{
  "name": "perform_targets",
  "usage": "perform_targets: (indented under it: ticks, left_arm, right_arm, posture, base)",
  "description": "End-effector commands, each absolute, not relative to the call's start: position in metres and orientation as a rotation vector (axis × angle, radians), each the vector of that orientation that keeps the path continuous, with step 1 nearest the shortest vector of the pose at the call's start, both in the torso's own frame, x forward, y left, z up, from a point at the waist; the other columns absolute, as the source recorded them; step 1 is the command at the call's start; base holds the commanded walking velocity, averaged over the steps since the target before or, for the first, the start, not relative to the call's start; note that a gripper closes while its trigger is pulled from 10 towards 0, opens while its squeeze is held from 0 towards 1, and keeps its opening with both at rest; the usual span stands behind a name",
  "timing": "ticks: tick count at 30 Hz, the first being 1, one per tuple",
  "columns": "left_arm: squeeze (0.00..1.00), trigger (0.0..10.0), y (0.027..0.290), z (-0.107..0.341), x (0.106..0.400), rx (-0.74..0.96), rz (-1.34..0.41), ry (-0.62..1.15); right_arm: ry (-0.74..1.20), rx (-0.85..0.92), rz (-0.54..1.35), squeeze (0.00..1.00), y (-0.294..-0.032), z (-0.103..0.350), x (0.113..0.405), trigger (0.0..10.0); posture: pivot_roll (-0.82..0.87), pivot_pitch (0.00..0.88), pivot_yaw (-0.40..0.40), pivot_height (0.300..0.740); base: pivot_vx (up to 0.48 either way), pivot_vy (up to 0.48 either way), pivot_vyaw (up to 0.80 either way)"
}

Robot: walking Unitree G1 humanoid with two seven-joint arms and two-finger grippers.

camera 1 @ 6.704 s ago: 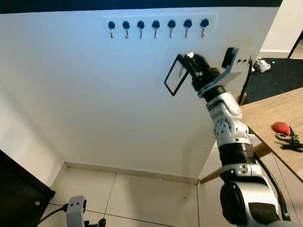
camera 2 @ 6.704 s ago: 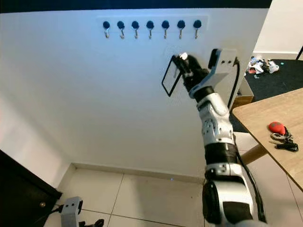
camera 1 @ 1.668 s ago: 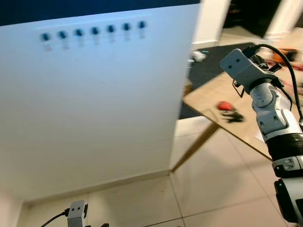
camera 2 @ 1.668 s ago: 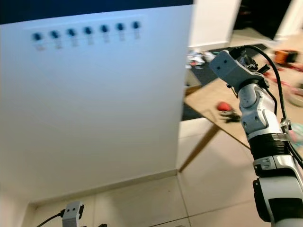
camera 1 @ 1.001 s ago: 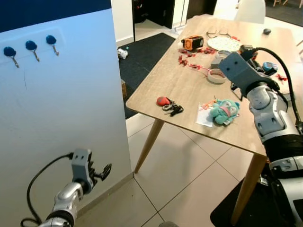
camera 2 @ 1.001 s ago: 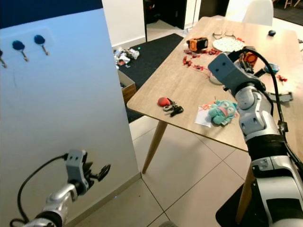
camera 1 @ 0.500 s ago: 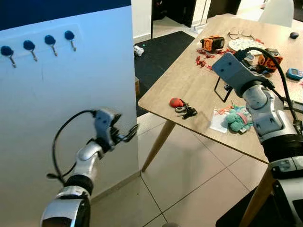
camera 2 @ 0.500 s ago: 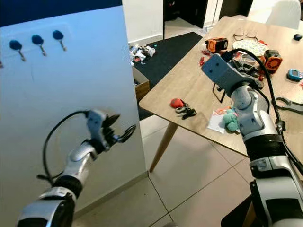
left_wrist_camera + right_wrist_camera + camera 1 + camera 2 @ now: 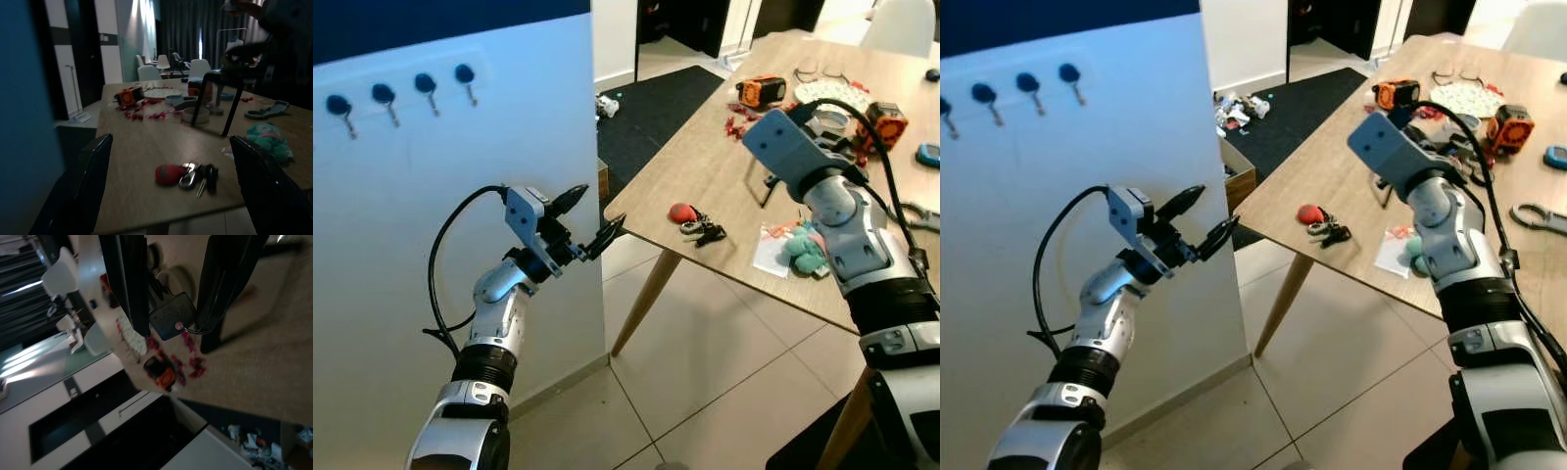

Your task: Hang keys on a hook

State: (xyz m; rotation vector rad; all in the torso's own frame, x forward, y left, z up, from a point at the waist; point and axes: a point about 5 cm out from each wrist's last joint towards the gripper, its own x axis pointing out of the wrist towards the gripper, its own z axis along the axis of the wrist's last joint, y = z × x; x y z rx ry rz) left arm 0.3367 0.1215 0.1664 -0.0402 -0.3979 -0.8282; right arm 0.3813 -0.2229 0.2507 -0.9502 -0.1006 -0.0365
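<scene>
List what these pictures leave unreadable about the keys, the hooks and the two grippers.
- Keys on the table: too small in the eye views and too dim in the left wrist view to count them.
- Hooks: the row is cut off by the left edge of the eye views.
- Right gripper: hidden behind its own wrist housing in the eye views.
- Left gripper: open, holding nothing.
</scene>
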Motion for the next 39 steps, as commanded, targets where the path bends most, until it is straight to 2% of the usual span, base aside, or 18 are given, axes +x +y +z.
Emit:
perform_targets:
  ticks: [1, 20, 27, 33, 39]
  left_arm:
    - [0.0, 10.0, 0.116, 0.168, 0.335, -0.039, -0.842, -0.4]
    - [0.0, 10.0, 0.096, 0.184, 0.327, -0.067, -0.857, -0.399]
    - [0.0, 10.0, 0.087, 0.186, 0.323, -0.069, -0.889, -0.395]
    - [0.0, 10.0, 0.083, 0.183, 0.32, -0.08, -0.916, -0.371]
    - [0.0, 10.0, 0.084, 0.186, 0.322, -0.071, -0.866, -0.374]
  right_arm:
    - [-0.091, -0.937, -0.034, 0.0, -0.224, 0.25, 0.382, 10.0]
    - [-0.094, -0.907, -0.033, 0.0, -0.222, 0.251, 0.384, 10.0]
    - [-0.091, -0.897, -0.036, 0.0, -0.222, 0.25, 0.384, 10.0]
    - [-0.088, -0.891, -0.031, 0.0, -0.221, 0.248, 0.383, 10.0]
    - [-0.088, -0.887, -0.027, 0.0, -0.22, 0.247, 0.384, 10.0]
  posture:
    - [-0.08, 0.053, 0.033, 0.74]
    - [-0.08, 0.043, 0.038, 0.74]
    - [-0.08, 0.044, 0.043, 0.74]
    - [-0.08, 0.043, 0.046, 0.74]
    - [-0.07, 0.044, 0.044, 0.74]
  base:
    - [0.0, 0.0, -0.8]
    - [0.0, 0.0, 0.0]
    - [0.0, 0.0, -0.23]
    - [0.0, 0.0, -0.8]
    - [0.0, -0.454, -0.27]
